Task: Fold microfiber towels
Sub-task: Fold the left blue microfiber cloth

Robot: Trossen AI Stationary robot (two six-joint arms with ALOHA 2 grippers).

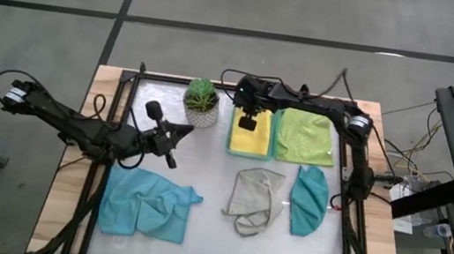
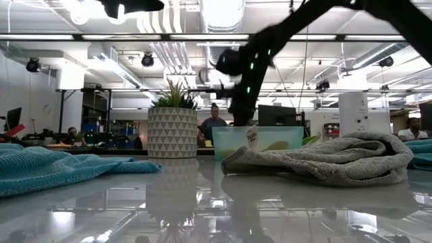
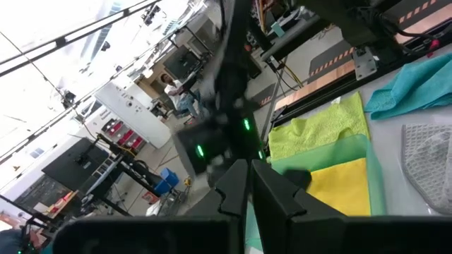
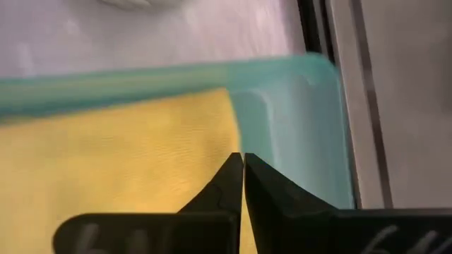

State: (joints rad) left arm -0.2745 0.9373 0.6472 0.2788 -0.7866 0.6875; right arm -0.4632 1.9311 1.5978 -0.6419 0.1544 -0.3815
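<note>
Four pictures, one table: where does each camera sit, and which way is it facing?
High: overhead, looking down; both arms, white table.
Low: at tabletop height, looking level past the crumpled pale grey cloth; an arm above.
Left wrist: past its shut jaws toward the right arm.
Right wrist: shut jaws above the folded yellow microfiber towel.
Shared: that towel in the rigid mint-green tray.

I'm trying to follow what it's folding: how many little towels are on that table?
5. Yellow towel in the mint tray; lime green towel beside the tray; light blue towel front left; grey towel front centre; teal towel beside it. More could lie underneath.
</note>
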